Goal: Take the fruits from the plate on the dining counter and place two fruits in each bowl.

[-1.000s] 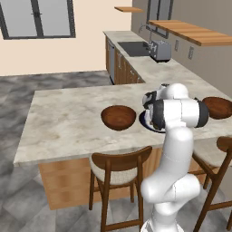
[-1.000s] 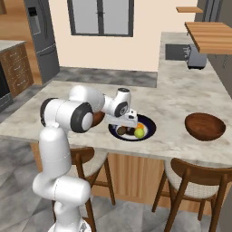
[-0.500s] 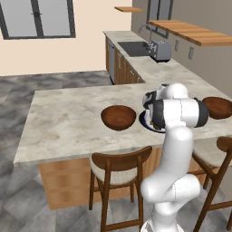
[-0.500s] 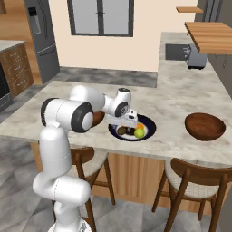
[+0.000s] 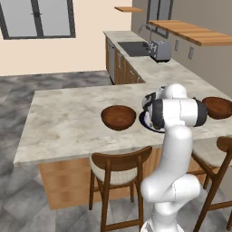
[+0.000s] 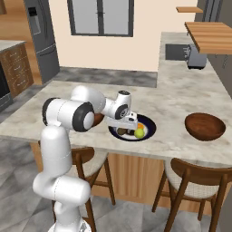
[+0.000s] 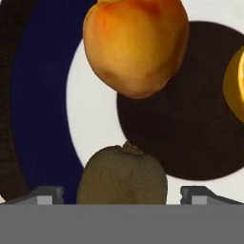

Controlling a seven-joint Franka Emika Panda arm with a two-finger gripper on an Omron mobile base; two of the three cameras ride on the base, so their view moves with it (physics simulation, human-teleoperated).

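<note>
I have the pincer (image 7: 122, 193) low over the plate (image 6: 149, 128), which sits on the dining counter (image 6: 181, 113) between the two wooden bowls. Its jaws stand apart, one tip on either side of the brownish-green fruit (image 7: 122, 175), with a clear gap on both sides, so nothing is gripped.

Through the hand camera that fruit looks dull and fuzzy, olive-brown, with a small stem nub on top. Just past it lies a smooth reddish-orange fruit (image 7: 136, 45), blushed red at one end and fading to yellow. At the frame edge I see a slice of a bright orange fruit (image 7: 235, 85). The plate shows a navy band, a pale ring and a dark centre.

From the right base camera I can pick out a yellow-green fruit (image 6: 139, 132) near the plate's front edge. The right bowl (image 6: 205, 126) is well apart from the plate; the left bowl (image 5: 118, 117) is closer.
</note>
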